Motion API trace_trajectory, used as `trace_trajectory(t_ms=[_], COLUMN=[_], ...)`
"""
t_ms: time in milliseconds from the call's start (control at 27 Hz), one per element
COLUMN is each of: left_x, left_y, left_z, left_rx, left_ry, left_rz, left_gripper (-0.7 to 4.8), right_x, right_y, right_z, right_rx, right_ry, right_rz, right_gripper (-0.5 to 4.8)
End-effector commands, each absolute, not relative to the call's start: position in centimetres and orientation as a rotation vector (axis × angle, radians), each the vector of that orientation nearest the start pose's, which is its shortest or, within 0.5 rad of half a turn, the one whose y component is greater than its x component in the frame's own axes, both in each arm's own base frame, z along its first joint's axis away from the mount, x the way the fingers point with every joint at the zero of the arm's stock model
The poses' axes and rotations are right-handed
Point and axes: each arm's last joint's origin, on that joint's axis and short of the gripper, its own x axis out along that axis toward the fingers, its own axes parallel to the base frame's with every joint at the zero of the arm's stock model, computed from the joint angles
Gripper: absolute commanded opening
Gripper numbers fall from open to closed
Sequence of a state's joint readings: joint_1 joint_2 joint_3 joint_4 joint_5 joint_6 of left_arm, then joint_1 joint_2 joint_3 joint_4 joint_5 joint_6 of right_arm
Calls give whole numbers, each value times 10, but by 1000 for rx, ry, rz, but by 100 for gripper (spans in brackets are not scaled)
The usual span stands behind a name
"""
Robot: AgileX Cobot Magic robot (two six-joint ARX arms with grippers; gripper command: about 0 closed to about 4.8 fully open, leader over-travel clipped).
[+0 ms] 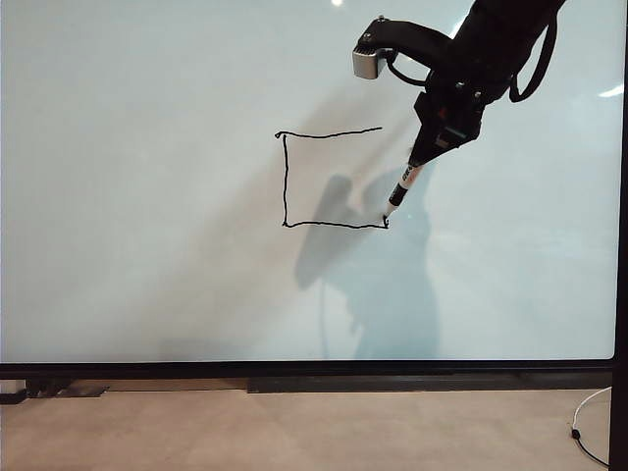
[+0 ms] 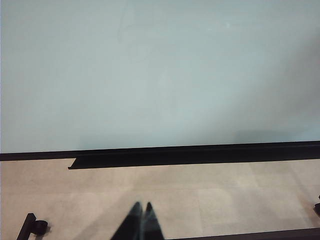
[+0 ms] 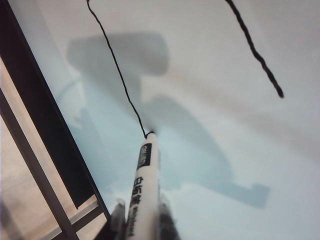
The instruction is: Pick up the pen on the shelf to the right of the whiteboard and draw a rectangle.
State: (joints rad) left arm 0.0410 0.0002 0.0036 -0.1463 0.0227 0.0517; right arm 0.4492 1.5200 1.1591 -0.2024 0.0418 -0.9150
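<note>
Pale whiteboard [image 1: 147, 275] filled my view. My right gripper [image 1: 429, 152] squeezed the pen [image 1: 401, 190], whose tip touched the rectangle [image 1: 286, 177]. My left gripper [image 2: 141, 210] sat pinched together near its bottom edge.

A robotics lab or test room is showing here. A very large whiteboard [image 1: 147, 245] in a thin black frame is filling nearly the whole exterior view, standing on a plain beige floor [image 1: 294, 432]. A loose white cable [image 1: 589, 422] is lying at about four o'clock, and a black robot arm [image 1: 481, 49] is reaching in from about one o'clock.
</note>
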Motion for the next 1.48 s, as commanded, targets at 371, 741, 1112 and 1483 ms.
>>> trace_trajectory(t_ms=[371,741,1112,1483], left_x=[96,96,96,96], left_y=[3,3,3,3], left_z=[153,153,153,153], left_rx=[48,48,48,48], left_ry=[128,128,127,127], left_rz=[15,15,15,15], left_gripper=[-5,-5,-5,-5], right_x=[299,288,280,272], right_y=[141,147,151,149], right_z=[313,325,335,347], right_rx=[-1012,-1039,-1047,-1037], right_ry=[237,183,138,90], right_rz=[541,514,482,455], right_gripper=[-5,-5,-5,-6])
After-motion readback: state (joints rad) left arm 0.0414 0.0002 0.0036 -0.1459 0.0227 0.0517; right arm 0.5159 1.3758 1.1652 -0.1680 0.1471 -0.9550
